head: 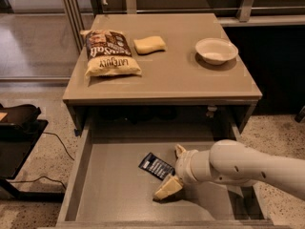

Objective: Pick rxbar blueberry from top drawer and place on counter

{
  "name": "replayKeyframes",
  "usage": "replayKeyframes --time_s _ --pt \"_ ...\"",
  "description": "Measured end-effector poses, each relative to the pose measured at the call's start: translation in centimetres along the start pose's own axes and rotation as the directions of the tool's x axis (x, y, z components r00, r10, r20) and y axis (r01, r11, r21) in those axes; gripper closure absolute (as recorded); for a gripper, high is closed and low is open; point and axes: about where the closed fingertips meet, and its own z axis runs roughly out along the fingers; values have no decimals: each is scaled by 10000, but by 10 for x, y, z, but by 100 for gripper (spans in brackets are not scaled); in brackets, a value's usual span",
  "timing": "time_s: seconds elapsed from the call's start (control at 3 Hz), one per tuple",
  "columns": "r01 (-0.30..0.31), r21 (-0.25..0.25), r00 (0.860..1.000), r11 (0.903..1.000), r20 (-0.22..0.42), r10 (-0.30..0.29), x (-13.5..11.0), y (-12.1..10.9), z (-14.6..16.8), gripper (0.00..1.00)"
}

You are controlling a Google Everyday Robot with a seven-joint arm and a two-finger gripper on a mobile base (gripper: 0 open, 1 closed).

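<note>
Reaching part: our claw (172, 171) sits low inside the open top drawer (107, 194), right of the middle. It is at the end of a white arm (248, 166) that enters from the right edge of the view.
Claw state: we see its two cream fingers (167, 189) spread wide apart, one pointing toward the drawer's back and the other toward its front left. Nothing is clamped between them.
Task item: the rxbar blueberry (155, 166) lies flat and slanted on the drawer floor, a dark wrapper with its white lettering facing up. Its right end reaches into the gap between the fingers. We cannot tell whether either finger touches it.
Drawer: grey-brown and shallow, with low side walls. It stands open below the counter's front edge.
Counter: the counter (181, 78) is a tan-grey top with a slight sheen, behind and above the claw.
Counter, left: a brown-and-cream chip bag (110, 51) lies flat near the left edge.
Counter, middle back: a pale yellow block (149, 45) lies just right of the bag, apart from it.
Counter, right back: a white bowl (216, 50) stands upright, well apart from the block.
Floor, left: we note a black object (19, 120) beside the cabinet, with a dark cable (59, 144) trailing across the speckled floor.
</note>
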Motion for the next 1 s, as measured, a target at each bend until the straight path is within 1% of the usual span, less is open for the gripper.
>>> replayKeyframes --time_s 0.33,0.67,1.0 --pt "-334 -104 9993 9994 175 335 0 4 4 0" --pt "-358 -113 9992 9993 188 360 0 4 4 16" --pt "-357 -113 9992 9993 188 359 0 4 4 39"
